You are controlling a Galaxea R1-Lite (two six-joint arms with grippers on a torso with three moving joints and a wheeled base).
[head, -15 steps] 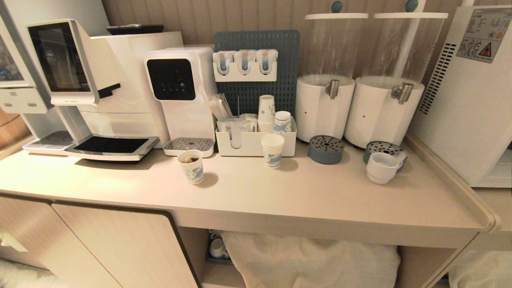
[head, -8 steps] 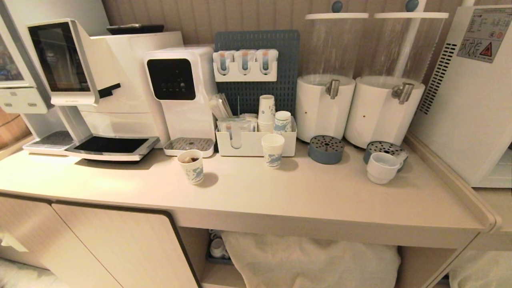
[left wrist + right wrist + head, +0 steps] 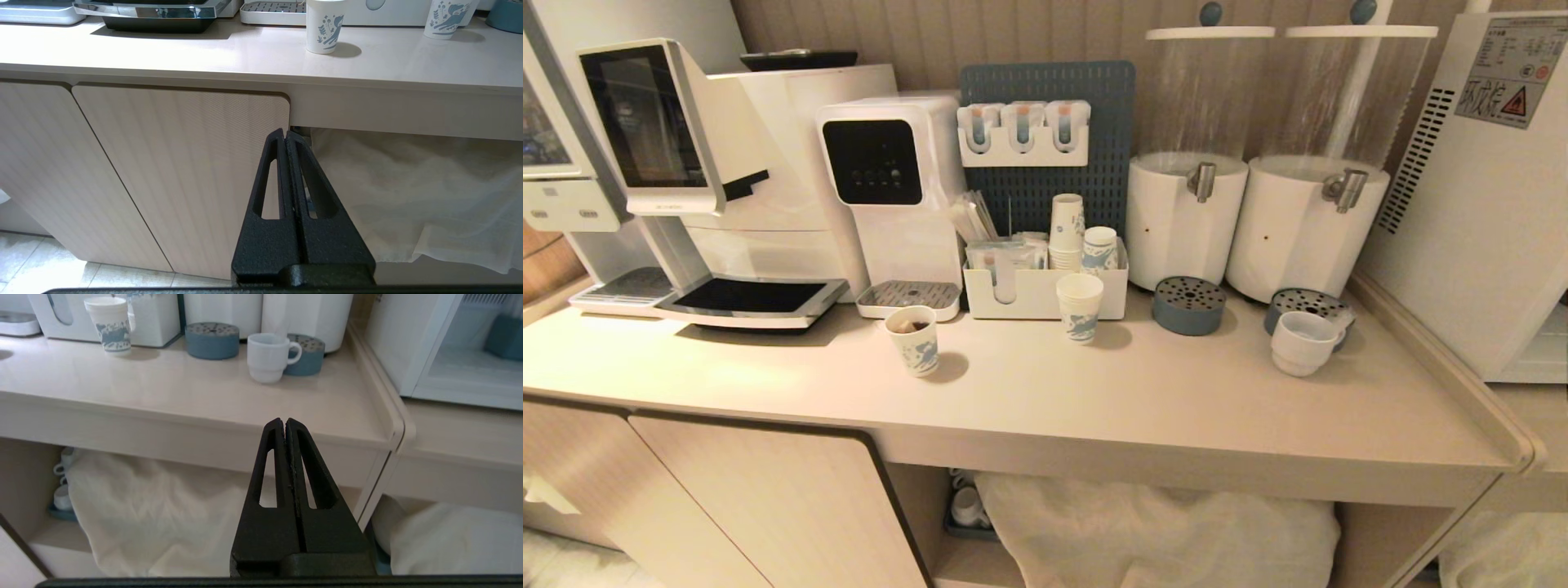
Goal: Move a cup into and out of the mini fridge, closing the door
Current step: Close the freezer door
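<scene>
**Arms withdrawn: cup waits beside the fridge**

Nearest, both arms hang below the counter edge, neither in the head view. The left gripper [image 3: 285, 136] and right gripper [image 3: 284, 424] each have their 2 fingers pressed together, holding nothing. Farther in, the cup [image 3: 1303, 343] stands upright on the counter [image 3: 1094, 400], touching a blue drip tray [image 3: 1308, 304]. Beyond, the mini fridge [image 3: 1486, 204] sits at the right. The right gripper is lowering away, shut; next, the robot likely backs off and leaves the cup where it stands.
</scene>
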